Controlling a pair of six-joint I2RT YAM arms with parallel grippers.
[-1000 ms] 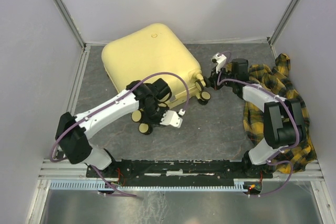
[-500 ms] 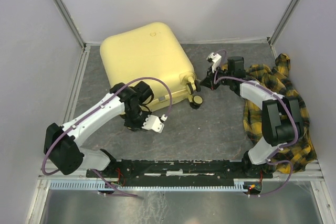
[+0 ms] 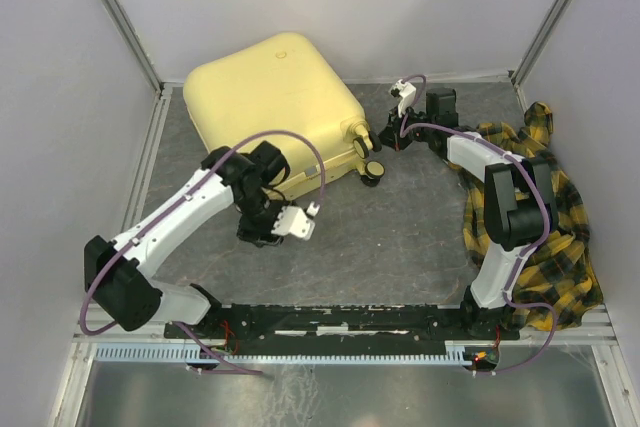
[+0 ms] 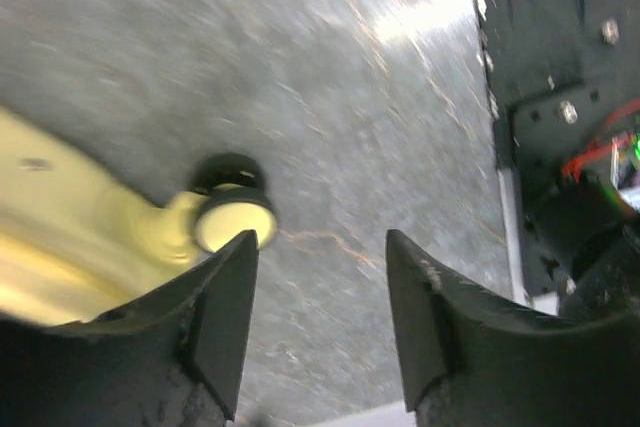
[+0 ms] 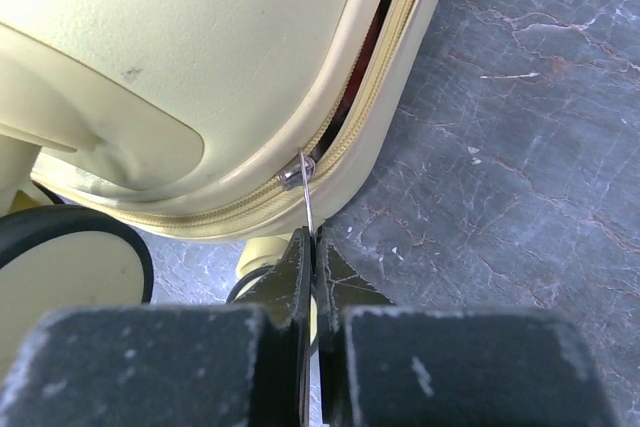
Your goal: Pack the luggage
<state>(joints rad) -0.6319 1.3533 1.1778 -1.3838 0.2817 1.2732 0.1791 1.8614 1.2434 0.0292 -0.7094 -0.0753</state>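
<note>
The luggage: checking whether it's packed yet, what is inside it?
The luggage is closed; only a dark sliver shows through its unzipped gap. The shell hides the rest. A plaid shirt lies outside it.

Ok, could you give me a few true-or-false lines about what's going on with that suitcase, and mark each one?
1. The right gripper is pinching the zipper pull of the suitcase. True.
2. The left gripper is holding a wheel. False: its fingers are open and empty, and the wheel sits beside them.
3. The shirt is packed inside the suitcase. False: it lies on the table by the right arm.
4. The suitcase lies with its lid down. True.
</note>
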